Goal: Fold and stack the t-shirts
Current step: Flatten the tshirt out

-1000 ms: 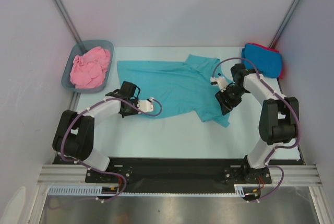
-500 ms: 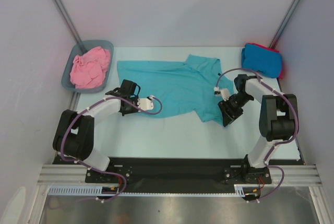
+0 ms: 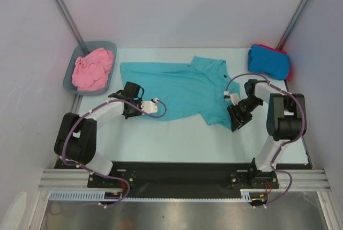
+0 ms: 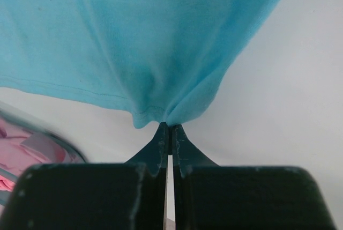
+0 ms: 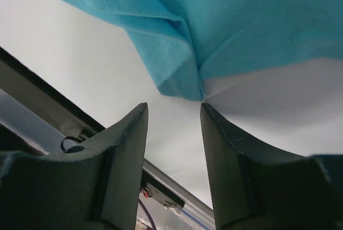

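Observation:
A teal t-shirt (image 3: 177, 88) lies spread across the middle of the table. My left gripper (image 3: 127, 106) is shut on a bunched fold at its near left hem, and the left wrist view shows the cloth (image 4: 134, 37) pinched at the gripper's (image 4: 170, 126) tips. My right gripper (image 3: 237, 120) is open and low over the table at the shirt's near right corner. In the right wrist view that corner (image 5: 179, 88) lies just beyond the gripper (image 5: 172, 106), with nothing between its fingers. A pink t-shirt (image 3: 92, 69) is crumpled in the tub. A folded bright blue t-shirt (image 3: 268, 61) rests on a red one (image 3: 289, 70) at the back right.
The grey-blue plastic tub (image 3: 68, 80) stands at the back left, and its rim (image 4: 59, 147) shows in the left wrist view. White walls close in the table on three sides. The metal frame rail (image 5: 48, 96) runs along the near edge.
My right gripper has pulled back off the teal shirt towards the near right and now sits at its corner. The left gripper has kept its grip and not moved.

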Controlling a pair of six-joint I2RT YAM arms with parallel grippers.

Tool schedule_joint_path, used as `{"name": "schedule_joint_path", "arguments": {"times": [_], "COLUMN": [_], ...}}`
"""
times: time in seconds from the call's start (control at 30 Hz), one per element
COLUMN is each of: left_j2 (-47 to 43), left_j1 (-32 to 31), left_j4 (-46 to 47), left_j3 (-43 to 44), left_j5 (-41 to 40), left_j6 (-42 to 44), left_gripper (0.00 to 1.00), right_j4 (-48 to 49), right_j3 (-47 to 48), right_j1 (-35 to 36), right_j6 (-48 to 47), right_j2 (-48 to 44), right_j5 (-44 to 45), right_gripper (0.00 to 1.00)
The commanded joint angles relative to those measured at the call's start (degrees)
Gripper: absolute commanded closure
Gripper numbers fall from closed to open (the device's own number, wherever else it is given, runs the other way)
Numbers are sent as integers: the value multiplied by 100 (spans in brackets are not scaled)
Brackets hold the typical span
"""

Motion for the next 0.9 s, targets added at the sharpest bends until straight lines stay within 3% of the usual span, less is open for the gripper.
{"name": "schedule_joint_path", "arguments": {"times": [0.0, 0.87], "left_j2": [-36, 122], "left_j1": [-39, -162], "left_j4": [-6, -23], "left_j3": [232, 329], "left_j5": [22, 84], "left_j6": [-59, -94], "left_gripper": [98, 98], "right_j4": [238, 739], "right_j3": [19, 406], "right_j1": [-148, -272], "right_j6": [57, 435], "right_j2": [170, 654], "right_j5": [-16, -245], "right_gripper": [51, 58]}}
